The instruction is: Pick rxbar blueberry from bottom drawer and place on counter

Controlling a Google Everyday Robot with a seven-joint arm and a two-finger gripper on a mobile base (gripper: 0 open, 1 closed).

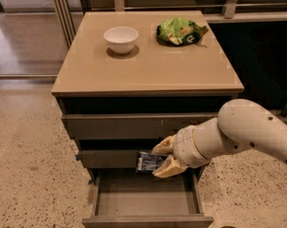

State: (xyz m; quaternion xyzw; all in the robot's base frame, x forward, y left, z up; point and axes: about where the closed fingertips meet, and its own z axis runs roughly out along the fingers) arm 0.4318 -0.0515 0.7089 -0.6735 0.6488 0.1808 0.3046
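My gripper (158, 158) is shut on the rxbar blueberry (148, 162), a small dark blue-black wrapper with white markings. It holds the bar in the air in front of the middle drawer, above the open bottom drawer (146, 201). The bottom drawer is pulled out and its floor looks bare. The tan counter (148, 68) lies above, well over the gripper. My white arm (243, 132) reaches in from the right.
A white bowl (120, 39) stands on the counter at the back left. A green snack bag (179, 31) lies at the back right. The top drawer (134, 125) stands slightly out. Speckled floor surrounds the cabinet, with a dark unit to the right.
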